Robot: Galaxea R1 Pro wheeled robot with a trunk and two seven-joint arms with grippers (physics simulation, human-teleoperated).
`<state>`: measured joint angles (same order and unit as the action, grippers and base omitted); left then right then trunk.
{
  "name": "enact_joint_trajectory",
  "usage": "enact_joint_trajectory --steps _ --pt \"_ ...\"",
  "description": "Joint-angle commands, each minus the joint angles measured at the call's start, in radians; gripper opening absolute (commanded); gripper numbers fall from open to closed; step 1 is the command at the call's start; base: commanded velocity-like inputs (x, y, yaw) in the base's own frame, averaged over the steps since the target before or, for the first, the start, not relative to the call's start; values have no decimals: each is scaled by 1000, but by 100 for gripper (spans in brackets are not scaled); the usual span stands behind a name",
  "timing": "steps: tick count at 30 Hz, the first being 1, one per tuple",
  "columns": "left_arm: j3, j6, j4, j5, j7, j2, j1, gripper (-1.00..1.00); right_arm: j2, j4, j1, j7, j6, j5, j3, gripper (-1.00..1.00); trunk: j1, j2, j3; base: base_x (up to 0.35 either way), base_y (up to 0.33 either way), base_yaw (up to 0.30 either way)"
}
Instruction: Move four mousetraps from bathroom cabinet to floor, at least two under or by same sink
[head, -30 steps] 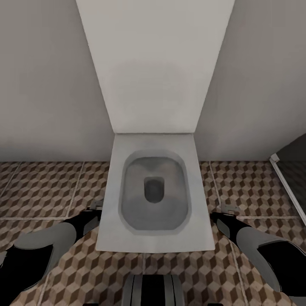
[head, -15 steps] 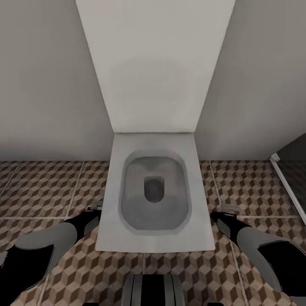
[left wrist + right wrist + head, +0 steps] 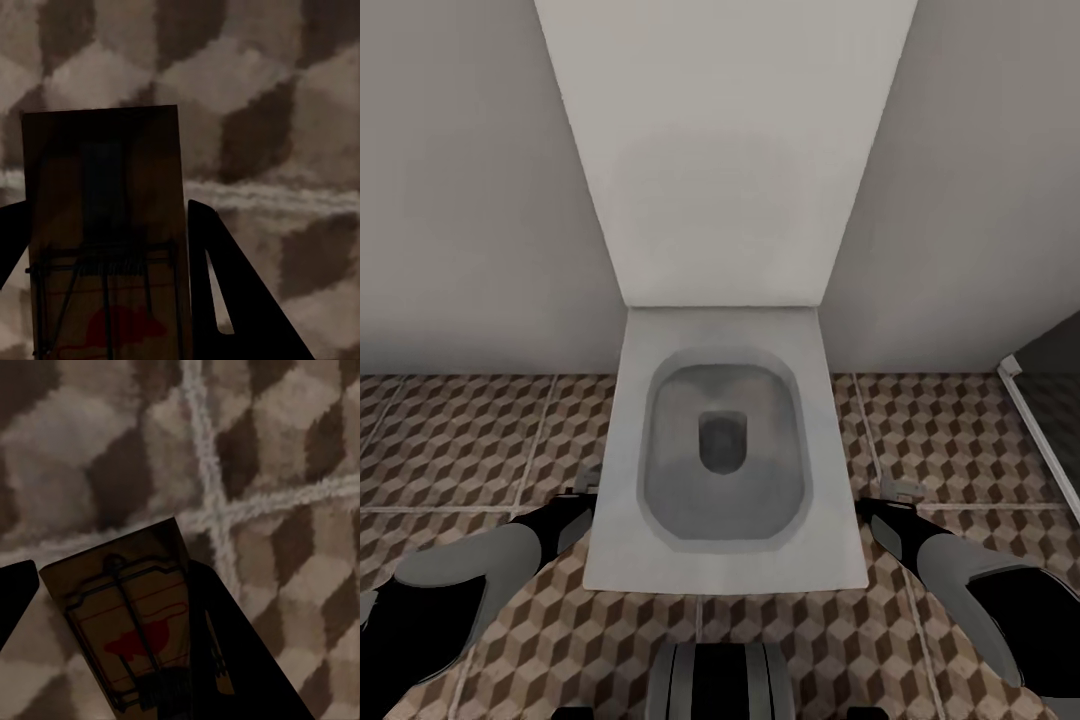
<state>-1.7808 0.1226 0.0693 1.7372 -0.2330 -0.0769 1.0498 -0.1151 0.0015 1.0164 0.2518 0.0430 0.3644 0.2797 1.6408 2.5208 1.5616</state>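
Observation:
In the left wrist view a dark-brown mousetrap (image 3: 105, 232) with a wire bar and a red mouse print sits between my left gripper's fingers (image 3: 232, 300); the left gripper (image 3: 109, 206) is shut on it above the cube-patterned bathroom floor (image 3: 270, 90). My right gripper (image 3: 112, 566) is likewise shut on a second mousetrap (image 3: 127, 622), over a crossing of grout lines. In the head view the left gripper (image 3: 586, 490) and the right gripper (image 3: 895, 497) hang low on either side of a toilet. The cabinet, the sink and the other mousetraps are out of view.
A square white toilet (image 3: 722, 450) with its tall tank panel (image 3: 725, 150) stands straight ahead against a grey wall (image 3: 460, 200). A dark glass panel with a white frame (image 3: 1040, 420) stands at the right. Patterned floor tiles (image 3: 460, 440) lie on both sides of the toilet.
The head view has shifted very slightly; the arms and the held mousetraps keep their places.

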Motion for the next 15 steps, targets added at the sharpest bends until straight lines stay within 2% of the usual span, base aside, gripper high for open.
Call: enact_joint_trajectory --steps 1,15 --pt "-6 3 4 1 -8 -1 1 -100 0 0 1 3 5 5 9 -100 0 0 2 0 0 0" --pt "-6 3 5 1 -8 -1 1 -100 -1 0 1 3 5 4 9 -100 0 0 24 0 0 0"
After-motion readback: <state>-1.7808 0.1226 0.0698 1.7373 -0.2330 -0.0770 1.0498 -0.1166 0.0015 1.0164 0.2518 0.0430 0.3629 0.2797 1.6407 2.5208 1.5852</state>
